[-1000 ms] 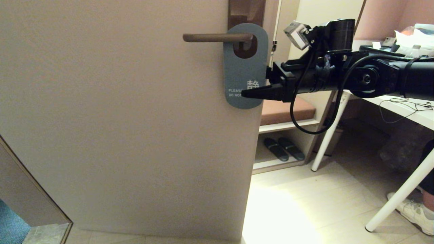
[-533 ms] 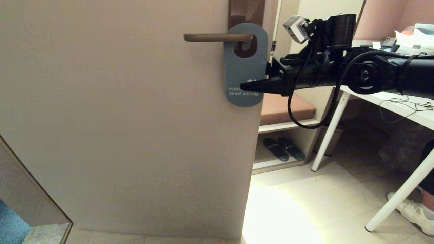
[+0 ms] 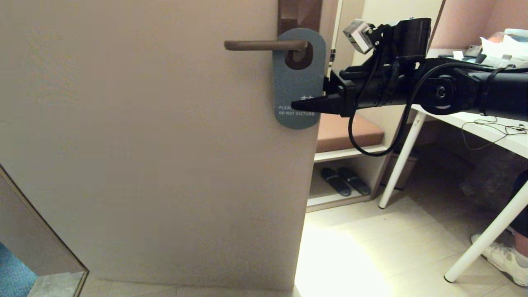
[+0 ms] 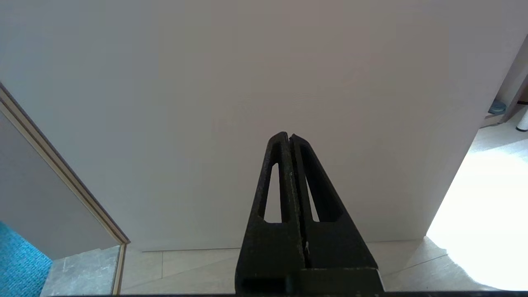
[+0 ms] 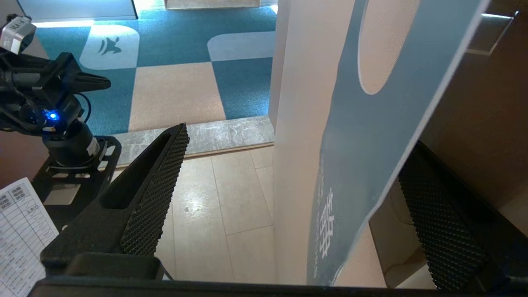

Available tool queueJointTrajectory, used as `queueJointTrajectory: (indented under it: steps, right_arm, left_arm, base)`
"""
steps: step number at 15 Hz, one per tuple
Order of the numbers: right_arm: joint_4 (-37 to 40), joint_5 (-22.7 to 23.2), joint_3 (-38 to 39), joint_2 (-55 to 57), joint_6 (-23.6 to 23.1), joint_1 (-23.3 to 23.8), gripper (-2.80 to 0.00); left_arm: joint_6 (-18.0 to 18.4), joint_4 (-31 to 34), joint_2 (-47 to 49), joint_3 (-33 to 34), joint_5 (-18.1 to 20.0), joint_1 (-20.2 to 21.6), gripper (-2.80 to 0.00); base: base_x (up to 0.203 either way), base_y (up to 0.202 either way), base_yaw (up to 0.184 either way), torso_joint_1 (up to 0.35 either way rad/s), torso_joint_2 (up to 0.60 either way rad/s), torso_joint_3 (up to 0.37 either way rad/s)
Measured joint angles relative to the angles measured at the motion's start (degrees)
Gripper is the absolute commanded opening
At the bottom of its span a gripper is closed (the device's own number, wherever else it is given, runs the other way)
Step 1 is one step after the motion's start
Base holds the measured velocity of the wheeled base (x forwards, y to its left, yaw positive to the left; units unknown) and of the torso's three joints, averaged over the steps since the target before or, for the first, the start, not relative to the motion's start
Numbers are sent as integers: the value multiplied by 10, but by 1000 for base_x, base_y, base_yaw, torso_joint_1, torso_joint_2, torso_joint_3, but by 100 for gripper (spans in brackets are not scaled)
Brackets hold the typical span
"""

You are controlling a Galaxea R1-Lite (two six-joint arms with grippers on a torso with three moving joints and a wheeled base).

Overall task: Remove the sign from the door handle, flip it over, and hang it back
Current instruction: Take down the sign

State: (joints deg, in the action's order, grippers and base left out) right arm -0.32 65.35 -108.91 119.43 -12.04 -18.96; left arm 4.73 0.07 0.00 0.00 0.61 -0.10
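The sign [image 3: 298, 78] hangs by its round hole on the door handle [image 3: 264, 45], blue-grey "do not disturb" face outward, close to the door's [image 3: 144, 144] free edge. A white desk to the right carries a few things, so the door is not the only reference for place.

The right hand [image 3: 304, 106] reaches in from the side at the sign's lower part. In the right wrist view its fingers [image 5: 152, 194] stand wide apart with the card's lower edge [image 5: 363, 156] between them, not yet pinched; one finger is on the printed side, the other behind the card near the door's edge. The left hand [image 4: 288, 140] sits low in front of the door, well apart from the sign, fingers pressed together and holding nothing.

The step in hand looks like the first grasp, ahead of taking the sign off. The next move seems to call for closing on the thin card without pushing it against the door, then drawing it along the lever toward the free end until the hole clears.
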Motion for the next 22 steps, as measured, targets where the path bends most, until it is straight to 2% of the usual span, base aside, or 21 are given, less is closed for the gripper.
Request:
queueJointTrajectory:
  steps: [22]
  right_arm:
    - [-27, -3, 21, -18, 0, -3, 0]
  left_arm:
    - [0, 0, 0, 0, 0, 0, -280]
  base:
    - [0, 0, 0, 0, 0, 0]
